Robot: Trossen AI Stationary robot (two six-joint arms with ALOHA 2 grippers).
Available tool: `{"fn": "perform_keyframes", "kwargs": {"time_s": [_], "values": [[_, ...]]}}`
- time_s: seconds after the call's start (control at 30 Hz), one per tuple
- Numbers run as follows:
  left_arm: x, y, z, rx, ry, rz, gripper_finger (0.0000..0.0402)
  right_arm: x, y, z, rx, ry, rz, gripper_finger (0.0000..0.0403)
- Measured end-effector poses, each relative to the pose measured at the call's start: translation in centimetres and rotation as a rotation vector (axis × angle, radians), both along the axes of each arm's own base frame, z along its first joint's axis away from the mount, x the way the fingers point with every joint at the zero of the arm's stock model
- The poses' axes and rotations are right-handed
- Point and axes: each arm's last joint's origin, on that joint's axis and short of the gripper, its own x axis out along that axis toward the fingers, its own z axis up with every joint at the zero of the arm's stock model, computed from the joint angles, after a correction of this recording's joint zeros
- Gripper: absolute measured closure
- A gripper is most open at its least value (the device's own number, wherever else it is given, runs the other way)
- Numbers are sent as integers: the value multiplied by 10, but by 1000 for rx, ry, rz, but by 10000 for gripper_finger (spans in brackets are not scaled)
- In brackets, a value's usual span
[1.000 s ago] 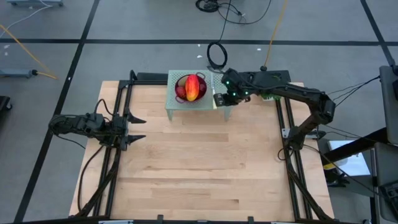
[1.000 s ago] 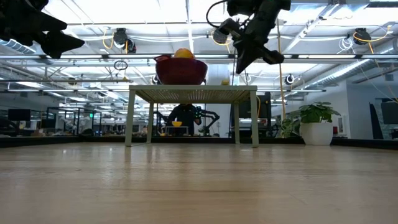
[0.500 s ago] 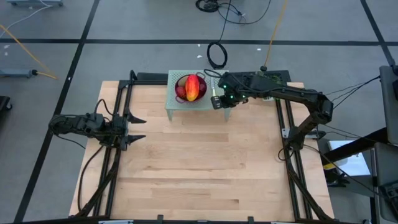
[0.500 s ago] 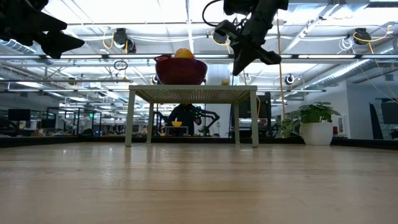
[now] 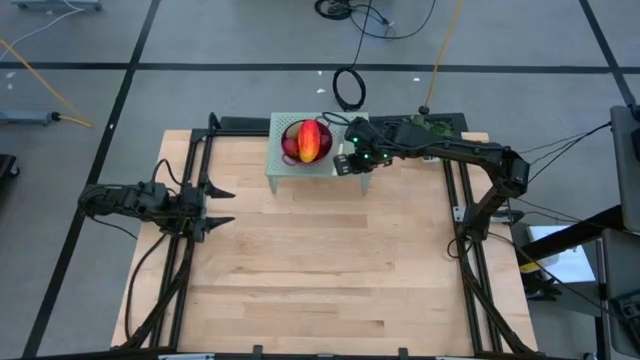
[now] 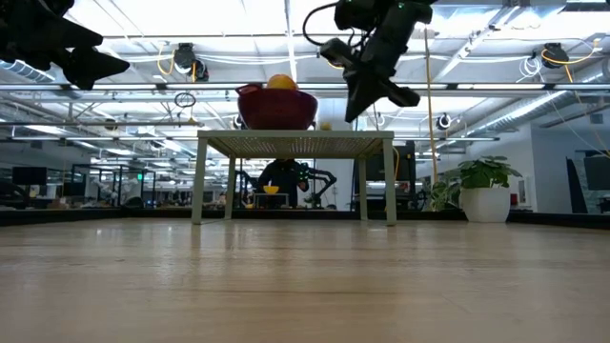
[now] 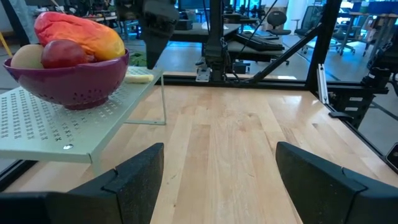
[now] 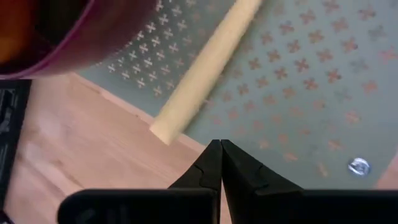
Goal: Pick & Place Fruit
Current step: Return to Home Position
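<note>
Fruit [image 7: 69,38] is sitting piled in the purple colander bowl [image 7: 69,82], which is standing on the green perforated shelf [image 5: 278,162], upper centre of the high view. The red-orange-yellow oblong [image 7: 84,32] is lying on top. A dark red ball [image 7: 62,53] and a brown-green oval [image 7: 25,57] are showing under it at the bowl rim.

The right gripper [image 5: 352,164] is hovering at the shelf's right edge, just right of the bowl. Its jaws are pressing tip to tip and holding nothing. In its wrist view you're seeing the yellow knife handle [image 8: 202,70] lying on the shelf surface just beyond the tips, apart from them.

The left gripper [image 5: 229,207] is waiting at the left edge of the worktop [image 5: 320,270], mid-left of the high view. Its jaws are standing spread wide and carrying nothing.
</note>
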Motion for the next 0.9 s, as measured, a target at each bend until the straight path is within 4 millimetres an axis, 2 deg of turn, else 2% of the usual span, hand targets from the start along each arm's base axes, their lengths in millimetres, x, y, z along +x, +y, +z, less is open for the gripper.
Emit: {"fn": "perform_keyframes", "kwargs": {"time_s": [0.33,0.5,0.9], "values": [[0,0,0,2,1,0,91,-1,0,2,-5,-6,-5,403],[0,0,0,3,0,0,91,10,0,13,-57,-152,28,403],[0,0,1,-2,-10,0,92,21,22,16,-74,-204,82,403]]}}
